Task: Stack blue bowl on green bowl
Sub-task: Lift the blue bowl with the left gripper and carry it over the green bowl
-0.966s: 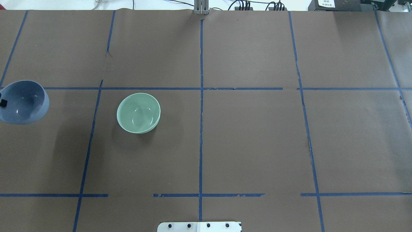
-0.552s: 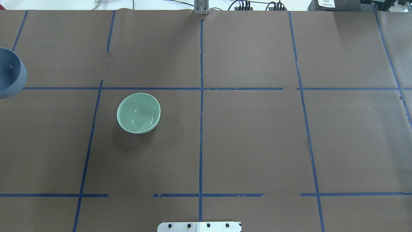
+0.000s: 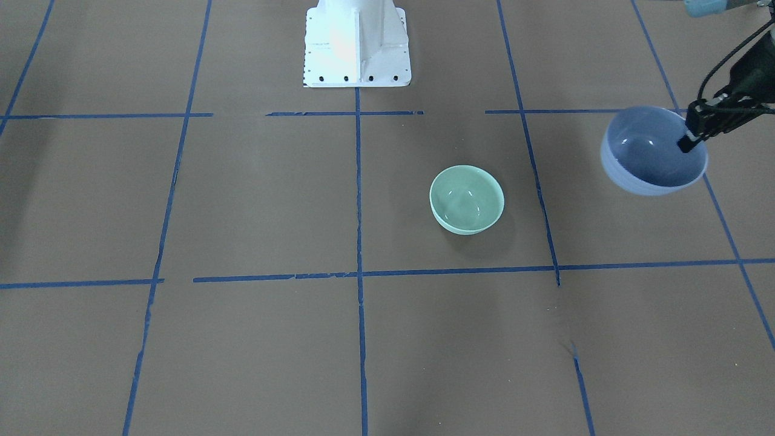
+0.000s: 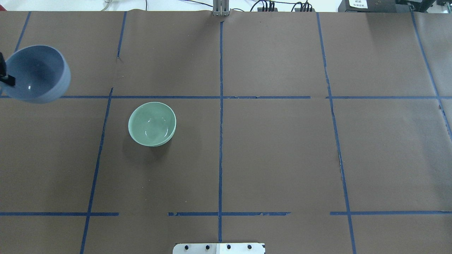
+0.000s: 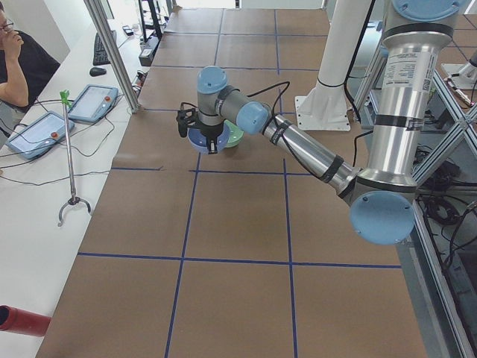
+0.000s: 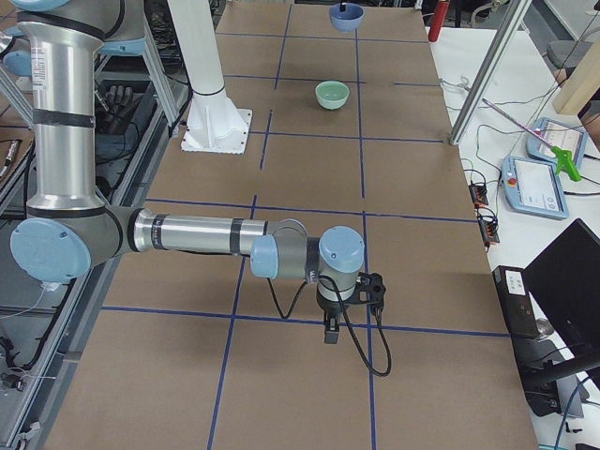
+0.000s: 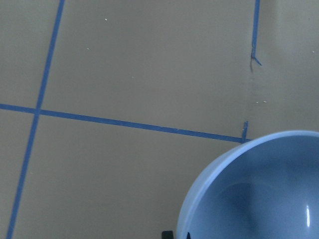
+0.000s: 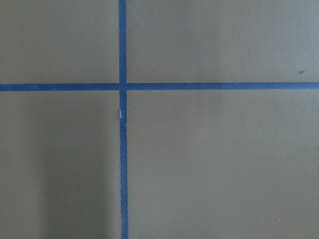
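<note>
The blue bowl [image 3: 651, 154] hangs in the air, tilted, over the table's left part, held by its rim in my left gripper [image 3: 689, 144]. It also shows in the overhead view [image 4: 37, 74] and fills the lower right of the left wrist view [image 7: 259, 194]. The green bowl [image 4: 152, 123] stands upright on the brown table [image 3: 242, 200], apart from the blue bowl and nearer the middle [image 3: 466, 200]. My right gripper [image 6: 342, 319] hovers low over bare table far from both bowls; I cannot tell whether it is open or shut.
Blue tape lines [image 4: 220, 106] divide the table into squares. The robot's white base [image 3: 357, 42] stands at the near edge. A metal post [image 4: 220, 8] is at the far edge. An operator [image 5: 19, 60] and tablets [image 5: 89, 101] are beside the table.
The blue bowl, held by my left gripper, has moved toward the far side of the table, slipped partly out of the overhead view, then come back rightward into it. The green bowl has not moved.
</note>
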Robot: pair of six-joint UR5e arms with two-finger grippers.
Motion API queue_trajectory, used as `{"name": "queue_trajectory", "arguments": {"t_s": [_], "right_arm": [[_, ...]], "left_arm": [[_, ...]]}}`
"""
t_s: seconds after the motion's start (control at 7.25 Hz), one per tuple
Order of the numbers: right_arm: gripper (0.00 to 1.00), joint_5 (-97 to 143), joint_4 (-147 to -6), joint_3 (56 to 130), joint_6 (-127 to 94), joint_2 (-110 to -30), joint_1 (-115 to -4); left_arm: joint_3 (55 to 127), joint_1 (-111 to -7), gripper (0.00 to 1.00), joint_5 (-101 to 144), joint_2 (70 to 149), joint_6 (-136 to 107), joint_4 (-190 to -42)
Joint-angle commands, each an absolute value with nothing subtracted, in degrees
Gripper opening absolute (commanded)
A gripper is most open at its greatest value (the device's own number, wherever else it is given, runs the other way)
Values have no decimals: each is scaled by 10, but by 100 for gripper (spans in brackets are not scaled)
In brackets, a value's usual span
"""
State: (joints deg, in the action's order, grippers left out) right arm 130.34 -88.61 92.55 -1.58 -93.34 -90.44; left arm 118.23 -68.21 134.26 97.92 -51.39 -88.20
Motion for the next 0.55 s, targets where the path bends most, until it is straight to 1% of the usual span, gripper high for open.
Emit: {"name": "queue_trajectory", "arguments": {"t_s": [0.0,0.14,0.41], "right_arm": [[100,1303,-886,925,-16,-933,-904],[100,1304,-886,925,-16,-933,-904],[100,1303,-886,925,-16,-933,-904]], "left_arm": [[1176,-580,0,1333,1060,-675,-893],[1165,-525,0,1284,1079,-726,-902],[1090,-473,0,1232,1079,-792,-1023]]}}
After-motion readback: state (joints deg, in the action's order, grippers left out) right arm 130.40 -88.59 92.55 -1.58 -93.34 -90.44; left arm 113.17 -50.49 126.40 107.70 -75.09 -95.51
